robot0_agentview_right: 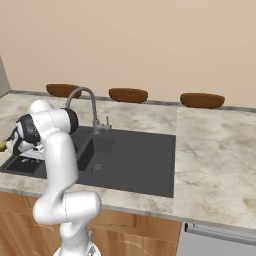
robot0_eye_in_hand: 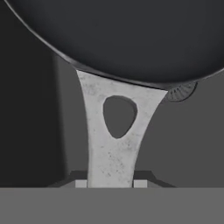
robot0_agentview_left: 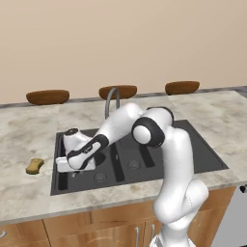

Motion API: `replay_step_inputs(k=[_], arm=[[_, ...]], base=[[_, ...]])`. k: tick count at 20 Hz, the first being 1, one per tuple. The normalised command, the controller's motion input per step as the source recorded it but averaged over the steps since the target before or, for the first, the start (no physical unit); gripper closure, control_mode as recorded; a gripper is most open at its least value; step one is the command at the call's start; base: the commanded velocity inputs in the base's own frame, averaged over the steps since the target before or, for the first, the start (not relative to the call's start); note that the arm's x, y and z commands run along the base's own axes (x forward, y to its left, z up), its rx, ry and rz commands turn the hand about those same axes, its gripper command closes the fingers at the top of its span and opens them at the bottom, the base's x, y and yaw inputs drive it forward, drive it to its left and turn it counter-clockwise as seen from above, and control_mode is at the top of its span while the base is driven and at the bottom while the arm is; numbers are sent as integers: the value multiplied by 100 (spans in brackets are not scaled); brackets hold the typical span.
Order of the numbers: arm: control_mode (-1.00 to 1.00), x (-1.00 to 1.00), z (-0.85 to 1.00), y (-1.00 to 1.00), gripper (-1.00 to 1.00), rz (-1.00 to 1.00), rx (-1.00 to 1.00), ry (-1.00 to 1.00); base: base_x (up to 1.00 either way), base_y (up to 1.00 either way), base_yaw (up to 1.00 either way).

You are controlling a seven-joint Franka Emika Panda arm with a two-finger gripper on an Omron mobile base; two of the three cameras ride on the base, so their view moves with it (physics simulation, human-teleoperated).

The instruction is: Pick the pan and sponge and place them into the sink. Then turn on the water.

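Gripping pan handle, hand over sink, sponge on counter

Two rear views, sink shared

A kitchen: marble counter, sink, gooseneck faucet, wooden cabinets.

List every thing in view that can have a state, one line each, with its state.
gripper: shut on the pan handle.
pan: held by its handle, over the sink basin.
sponge: lying on the counter left of the sink, untouched.
sink: no water in it.
faucet: off, no stream.
brown stool backs: standing behind the counter's far edge.
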Motion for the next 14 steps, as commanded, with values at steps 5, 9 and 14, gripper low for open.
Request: replay_step_inputs(k=[5, 9, 14], arm=[[-100, 24, -71, 33, 100, -3, 3, 0], [-100, 20, -73, 39, 100, -3, 0, 0], [-100, 16, -80, 51, 100, -4, 0, 2]], base=[[0, 0, 0], [0, 0, 0], [0, 0, 0]])
